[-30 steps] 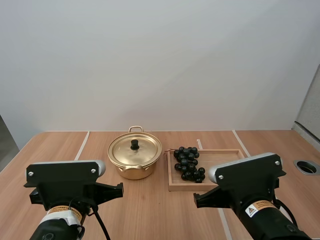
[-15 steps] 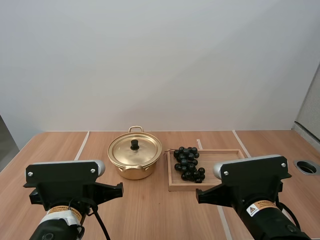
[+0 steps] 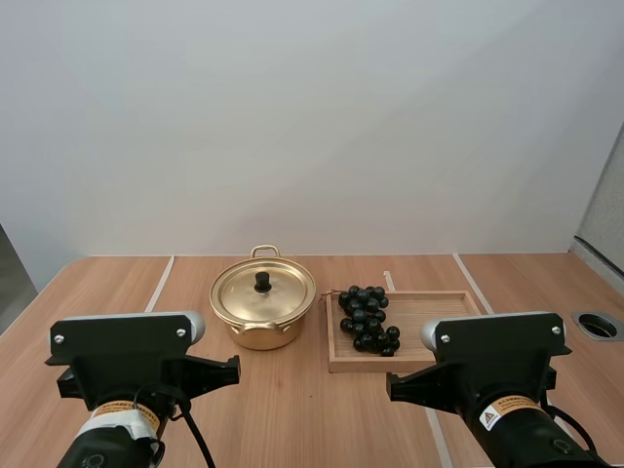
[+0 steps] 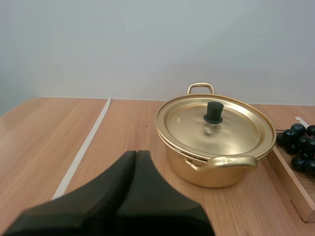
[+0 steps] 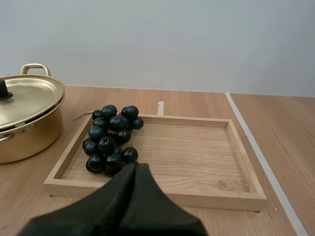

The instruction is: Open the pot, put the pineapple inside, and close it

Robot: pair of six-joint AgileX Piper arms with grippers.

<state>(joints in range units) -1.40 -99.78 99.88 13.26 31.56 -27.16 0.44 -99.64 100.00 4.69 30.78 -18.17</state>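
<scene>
The round golden metal pot (image 3: 263,310) sits toward the far edge of the wooden tabletop (image 3: 292,419), left of centre, its flat golden lid (image 4: 215,123) seated square on the rim with the black knob (image 4: 213,112) standing upright. No pineapple here: what shows is a bunch of dark, almost black grapes (image 3: 368,319) lying in the left end of the shallow wooden tray (image 5: 211,147), just beside the pot's right side, the bunch's long axis running from the tray's far edge toward its near edge.

The left gripper (image 4: 136,160) is clenched on nothing, fingers pressed into one dark wedge, and the pot lies straight ahead of it and a shade to the right, so this arm is the nearer one to the knob. The right gripper (image 5: 135,169) is clenched and empty too, its tip pointing at the near end of the grape bunch, just short of the tray's near wall.

Against a second ago, the right arm has sunk lower and drawn back a little toward the near edge; the left arm, pot, lid and grapes sit as they were.
</scene>
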